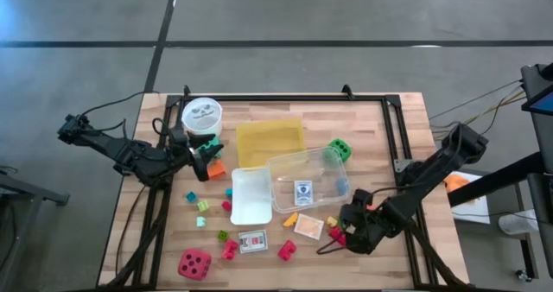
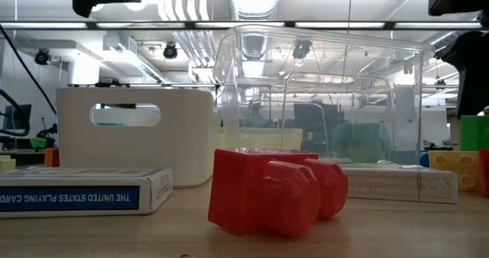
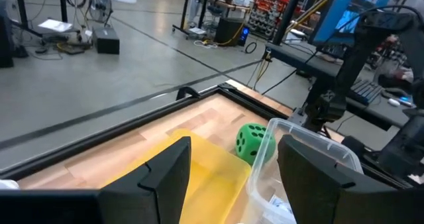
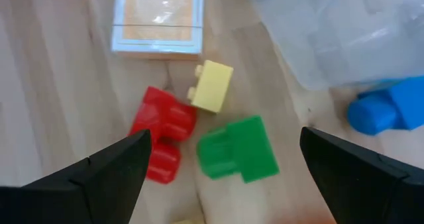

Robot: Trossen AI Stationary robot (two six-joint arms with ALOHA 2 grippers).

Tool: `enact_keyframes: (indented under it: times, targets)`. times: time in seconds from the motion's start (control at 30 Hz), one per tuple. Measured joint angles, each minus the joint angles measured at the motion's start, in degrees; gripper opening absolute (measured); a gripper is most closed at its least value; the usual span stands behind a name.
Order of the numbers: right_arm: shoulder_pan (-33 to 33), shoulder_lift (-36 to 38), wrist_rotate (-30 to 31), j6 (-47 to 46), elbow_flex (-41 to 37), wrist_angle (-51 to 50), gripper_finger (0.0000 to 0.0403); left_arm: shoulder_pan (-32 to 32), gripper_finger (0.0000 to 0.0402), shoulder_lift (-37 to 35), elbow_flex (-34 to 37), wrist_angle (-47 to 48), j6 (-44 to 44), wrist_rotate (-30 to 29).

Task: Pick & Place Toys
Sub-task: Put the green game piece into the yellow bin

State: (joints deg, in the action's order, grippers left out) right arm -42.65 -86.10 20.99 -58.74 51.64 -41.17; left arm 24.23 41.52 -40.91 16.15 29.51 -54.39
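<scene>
At the left of the high view the left gripper (image 1: 206,158) hangs just below the white cup (image 1: 201,114), above an orange block (image 1: 215,168). Its fingers (image 3: 165,177) stand partly apart with nothing visibly between them, pointing toward the yellow tray (image 1: 270,141) and the green die (image 3: 252,141), so it seems aimed at the drop zone rather than gripping.

Below it loose toys lie scattered on the bench (image 1: 389,136): small blocks, a card pack (image 1: 252,241) and a red die (image 1: 194,263) at the lower left. They lie well apart, which probably leaves room for a grasp.

In the middle the clear box (image 1: 309,181) sits beside a white bin (image 1: 251,195) and already holds a card pack (image 1: 302,191).

At the lower right the right gripper (image 1: 344,229) hovers low with fingers (image 4: 106,168) spread wide and empty, straddling a green block (image 4: 237,149), a red block (image 4: 162,134) and a yellow block (image 4: 213,85). The wide spread likely prepares a pick of the green one.
</scene>
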Motion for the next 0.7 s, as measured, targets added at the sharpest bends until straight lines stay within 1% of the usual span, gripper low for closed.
enact_keyframes:
  times: [0.2,0.3,0.43,0.53,0.7]
  targets:
    - [0.04,-1.98,0.05,-0.02,0.11,-0.01,0.0381,0.0,0.0218,0.0,0.0,-0.01,0.38,0.0]
    - [0.02,-2.81,-1.33,0.51,0.04,0.14,0.0381,0.0,0.0218,0.0,0.0,-0.01,0.38,0.0]
    - [-0.11,-3.43,-1.55,1.59,0.02,0.47,0.0375,0.0,0.0218,0.0,0.0,-0.01,0.38,0.0]
    - [-0.11,-3.81,-1.55,2.97,0.0,0.63,0.0347,0.0,0.0218,0.0,0.0,-0.03,0.4,0.0]
    - [-0.1,-4.15,-1.51,4.8,-0.17,0.76,0.0268,0.04,0.0218,0.0,0.0,-0.04,0.4,0.0]
